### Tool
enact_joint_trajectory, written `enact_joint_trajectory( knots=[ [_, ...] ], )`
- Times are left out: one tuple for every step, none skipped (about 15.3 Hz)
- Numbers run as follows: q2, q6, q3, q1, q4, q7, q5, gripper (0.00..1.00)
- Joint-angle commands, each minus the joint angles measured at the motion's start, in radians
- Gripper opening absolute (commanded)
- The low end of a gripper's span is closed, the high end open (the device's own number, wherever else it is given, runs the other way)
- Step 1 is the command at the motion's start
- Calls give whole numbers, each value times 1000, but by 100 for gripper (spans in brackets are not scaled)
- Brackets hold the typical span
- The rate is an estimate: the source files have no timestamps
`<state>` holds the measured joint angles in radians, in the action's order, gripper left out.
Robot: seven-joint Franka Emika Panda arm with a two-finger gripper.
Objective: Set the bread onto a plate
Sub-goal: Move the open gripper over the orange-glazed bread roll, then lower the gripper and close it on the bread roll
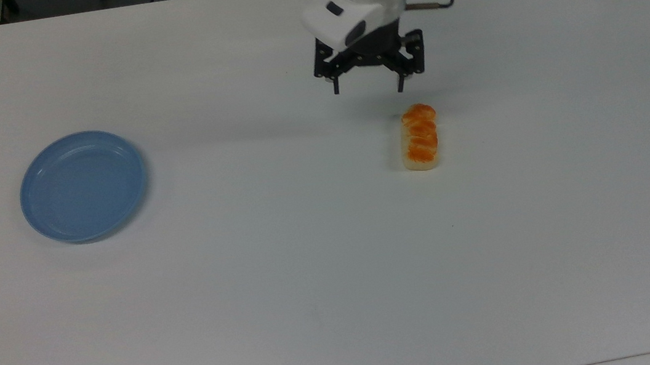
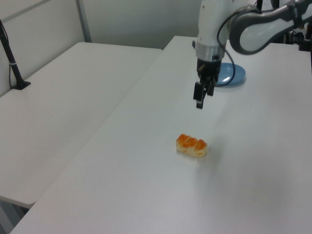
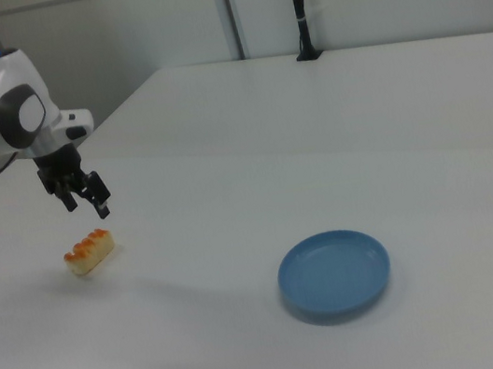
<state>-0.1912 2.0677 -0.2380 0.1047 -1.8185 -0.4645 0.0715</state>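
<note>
The tool (image 1: 368, 86) hangs above the white desk (image 1: 312, 283) with its fingers spread apart and nothing between them, near the bread (image 1: 419, 137) (just beyond one end of it in the top view). The bread lies flat on the desk, well apart from the empty blue plate (image 1: 82, 185).

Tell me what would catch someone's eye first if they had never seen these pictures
The orange-topped bread stands out against the bare white table, toward the top view's right. Just above it there, the white arm's black end effector hangs open, not touching the bread. The empty blue plate sits far off at the top view's left.
</note>
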Motion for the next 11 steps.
enact_joint_trajectory(
  knots=[
    [-52, 40, 5, 58, 2, -111, 47, 100],
    [-78, 40, 5, 70, 16, -137, 48, 100],
    [-111, 40, 5, 82, 39, -166, 51, 100],
    [-128, 40, 5, 86, 47, -180, 62, 100],
    [-145, 40, 5, 90, 56, -195, 76, 100],
    [-163, 40, 5, 111, 65, -209, 89, 100],
    [-171, 38, 5, 113, 67, -209, 96, 100],
    [-174, 40, 5, 115, 67, -207, 102, 100],
    [-186, 38, 5, 121, 68, -207, 105, 100],
    [-194, 40, 5, 131, 73, -209, 106, 100],
    [-203, 38, 5, 139, 100, -207, 106, 100]
  ],
)
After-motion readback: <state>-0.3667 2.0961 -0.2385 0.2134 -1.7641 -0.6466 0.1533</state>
